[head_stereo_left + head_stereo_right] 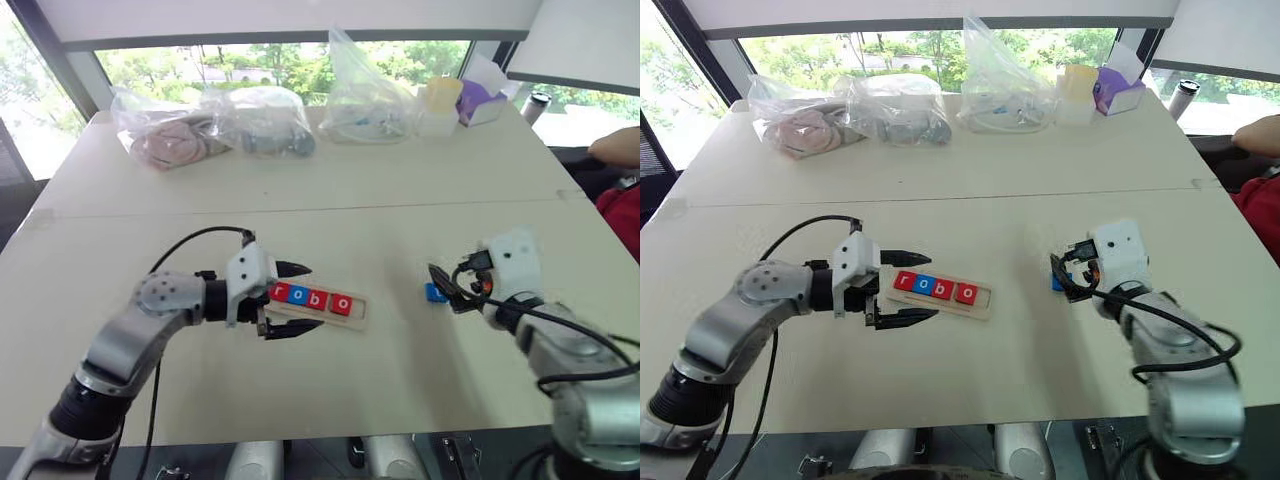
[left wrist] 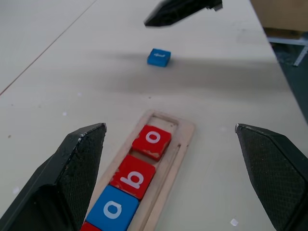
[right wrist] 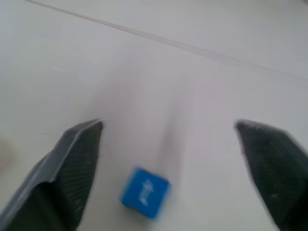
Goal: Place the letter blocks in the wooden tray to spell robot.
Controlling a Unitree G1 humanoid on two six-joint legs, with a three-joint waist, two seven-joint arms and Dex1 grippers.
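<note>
Left gripper [image 1: 293, 299]: my jaws gape wide, holding nothing, straddling the left end of the tray.
Tray [image 2: 185, 136]: lies lengthwise between my left fingers [image 2: 72, 168], running away from them toward my right gripper.
Tiles in tray: red r [image 1: 280, 292], blue o [image 2: 113, 209], red b [image 2: 134, 175], red o [image 2: 152, 141], in a row; the last slot, farthest from my left gripper, is bare.
Right gripper [image 3: 168, 159]: spread wide too, gripping nothing.
Blue t [image 3: 144, 191]: flat on the table, just ahead of my right fingers, free of both, well apart from the tray.
</note>
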